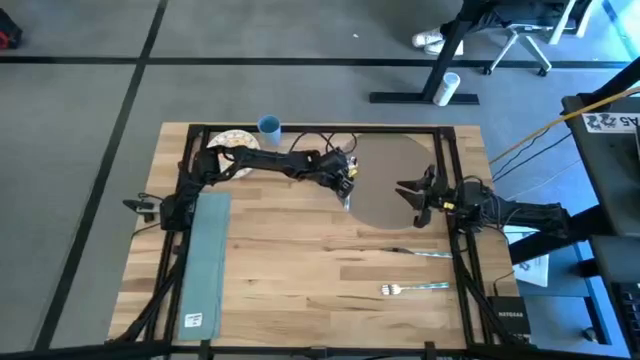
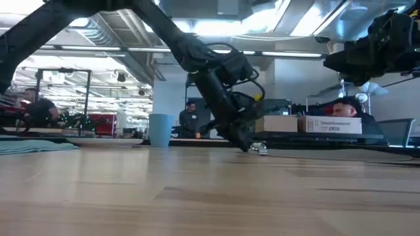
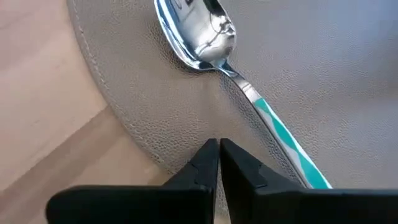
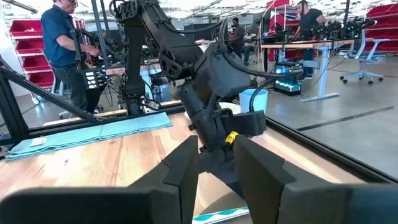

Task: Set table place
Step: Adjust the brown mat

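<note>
likely the main risk is that the left gripper (image 3: 219,163), whose dark fingers are pressed together at the near rim of the large flat round grey-brown placemat (image 1: 395,180), drags or buckles the mat if it pushes on: its tips sit right at the edge, and a thin mat on smooth wood would slide easily. a second risk is nudging the shiny metal spoon with a teal-and-white striped handle (image 3: 249,93), which lies on the mat just beside those fingers; whether the fingers pinch the mat's edge or merely rest on it cannot be told.

the placemat lies on the far right part of the light-wood butcher-block desk (image 1: 300,260), with the left gripper at its left rim and the right gripper (image 1: 415,195) over its right side, fingers spread apart and holding nothing. a careless move by either arm could bring them together, since both crowd the same mat. the silver fork (image 1: 412,289) lies well apart near the front, and the long teal napkin (image 1: 205,255) lies along the left side.
</note>
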